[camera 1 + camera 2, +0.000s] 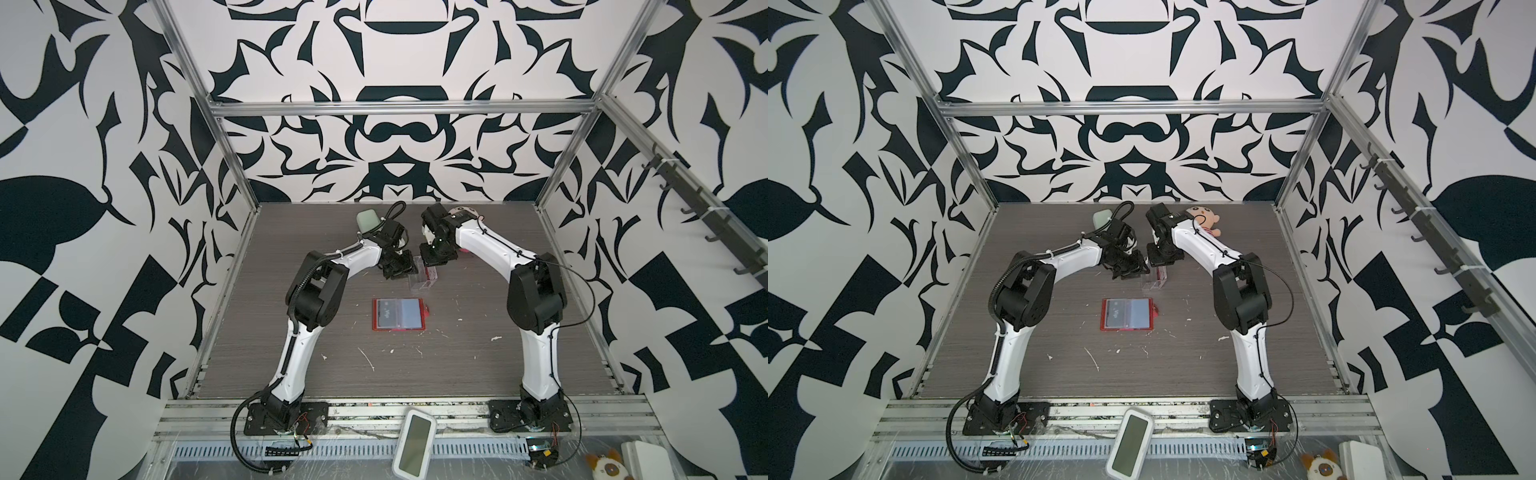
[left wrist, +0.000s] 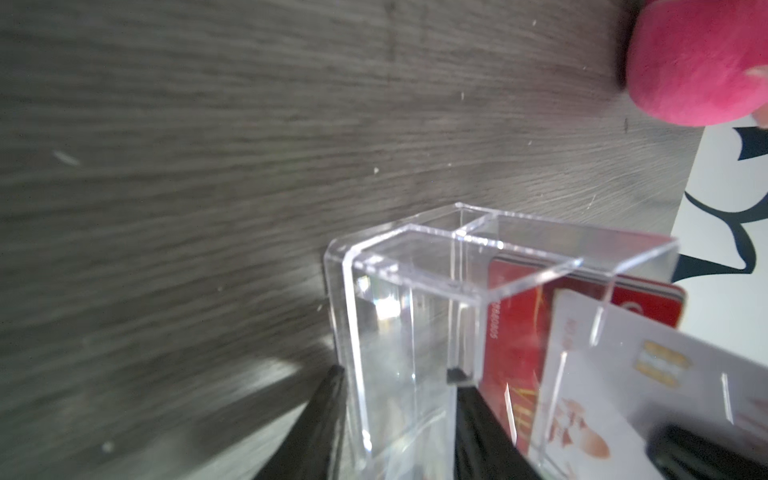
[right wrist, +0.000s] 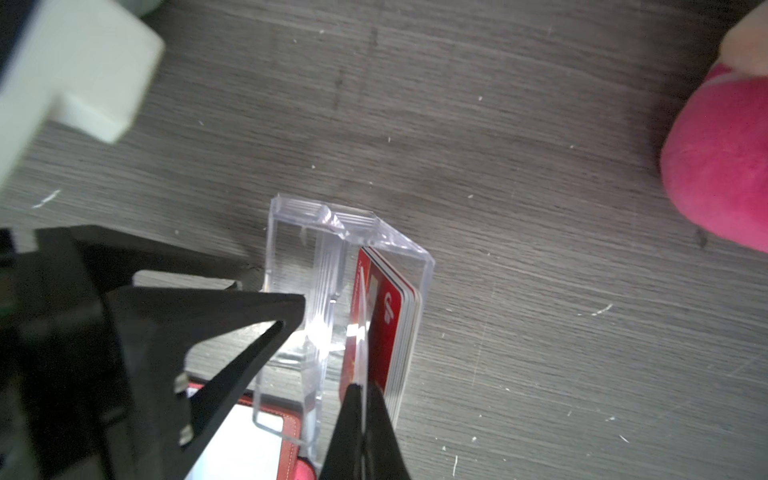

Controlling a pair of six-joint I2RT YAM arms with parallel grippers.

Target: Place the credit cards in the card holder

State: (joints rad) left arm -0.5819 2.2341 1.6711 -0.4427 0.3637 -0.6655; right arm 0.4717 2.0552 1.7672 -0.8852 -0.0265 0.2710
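Note:
The red card holder [image 1: 399, 314] [image 1: 1127, 314] lies open mid-table, with a blue "VIP" card [image 1: 388, 312] in its left sleeve. Just behind it stands a clear acrylic box [image 1: 422, 277] [image 2: 374, 291] [image 3: 307, 257] with a stack of credit cards [image 3: 399, 324] in one compartment. My left gripper [image 2: 395, 374] [image 1: 399, 271] is partly open around the box's empty compartment, one finger on each side of it. My right gripper [image 3: 363, 388] [image 1: 431, 261] is shut on the edge of a white credit card with a gold chip [image 2: 615, 374], which leans out of the stack. The holder's red edge [image 3: 291, 432] shows beneath the box.
A pale green case [image 1: 368, 220] stands at the back, behind the left arm. A plush doll [image 1: 1204, 218] with a pink body [image 2: 698, 62] [image 3: 723, 166] lies at the back right, close to the box. A white device [image 1: 414, 442] rests on the front rail.

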